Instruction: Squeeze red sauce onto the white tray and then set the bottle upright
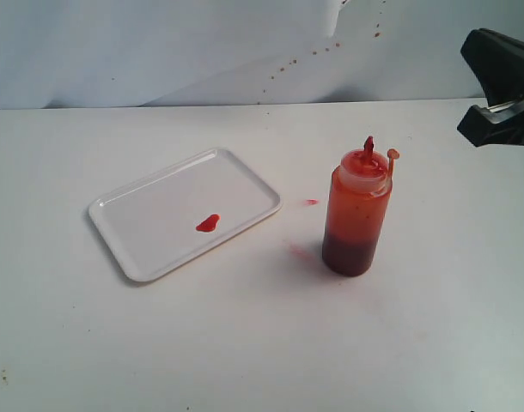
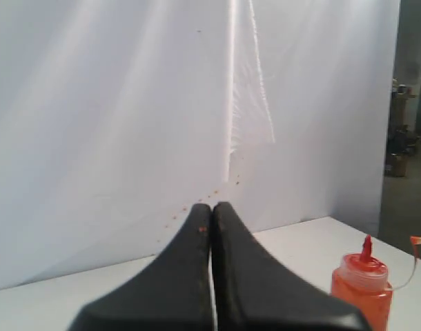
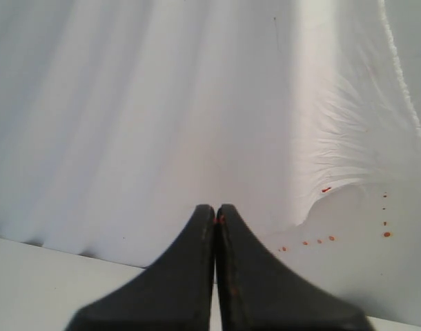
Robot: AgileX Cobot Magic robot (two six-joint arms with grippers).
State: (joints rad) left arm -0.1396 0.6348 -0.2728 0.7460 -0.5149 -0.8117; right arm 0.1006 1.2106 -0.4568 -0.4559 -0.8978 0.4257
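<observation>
The white tray (image 1: 150,219) lies flat on the table, left of centre, with a small blob of red sauce (image 1: 208,223) on it. The bottle (image 1: 357,210) stands upright to the tray's right, nozzle up and its tip cap hanging off to one side; its top also shows in the left wrist view (image 2: 362,293). My left gripper (image 2: 212,207) is shut with nothing between its fingers, raised and facing the backdrop. My right gripper (image 3: 216,208) is shut and empty too; its dark body (image 1: 501,90) shows at the right edge of the exterior view, well away from the bottle.
Two small red smears (image 1: 311,202) mark the table between tray and bottle. Small sauce specks (image 3: 319,241) dot the white cloth backdrop behind the table. Dark shelving (image 2: 404,138) stands beyond the backdrop's edge.
</observation>
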